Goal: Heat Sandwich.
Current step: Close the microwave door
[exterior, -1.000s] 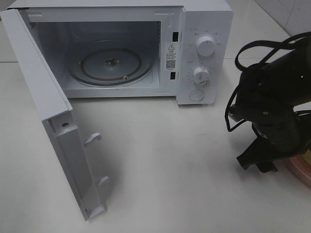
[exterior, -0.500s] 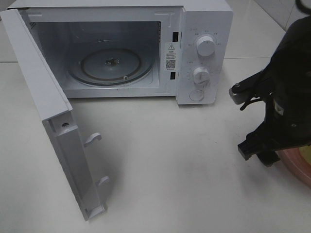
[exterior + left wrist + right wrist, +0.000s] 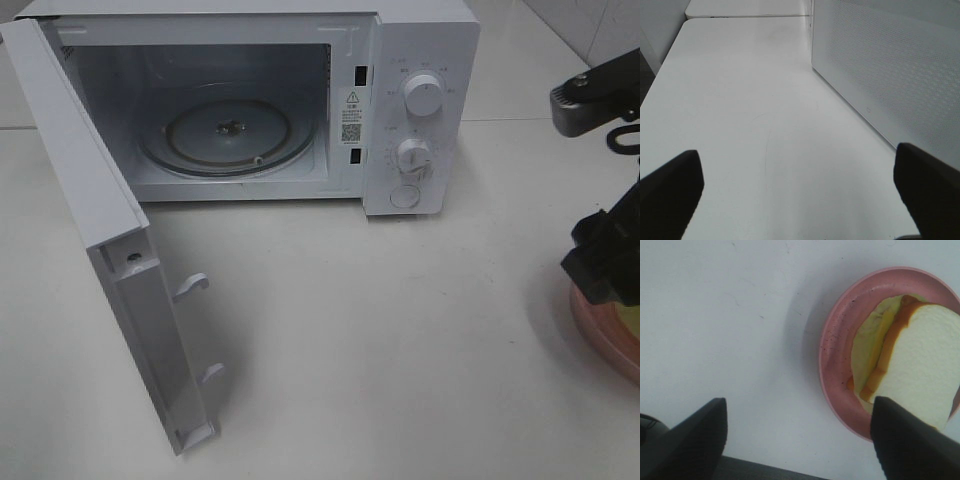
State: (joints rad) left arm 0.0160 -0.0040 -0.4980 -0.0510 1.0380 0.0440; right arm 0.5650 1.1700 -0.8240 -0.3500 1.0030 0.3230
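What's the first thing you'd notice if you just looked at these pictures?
The big white microwave at the back of the table, its door swung wide open and the glass turntable bare inside. Next, the sandwich on a pink plate at the table's right edge, with the right tool open just above it.

- The microwave [image 3: 425,60] is coloured white, its dials [image 3: 424,96] white with small dark markings.
- A clear, greyish turntable [image 3: 228,135] is seen inside.
- The door [image 3: 890,70] is patterned with fine dots on white.
- The table [image 3: 380,340] is shown in plain off-white.
- The plate [image 3: 840,365] is coloured pink with tiny dark specks.
- The sandwich [image 3: 920,360] is marked by white bread, tan crust, yellow cheese and pale green filling.
- The fingers [image 3: 690,440] are coloured black.
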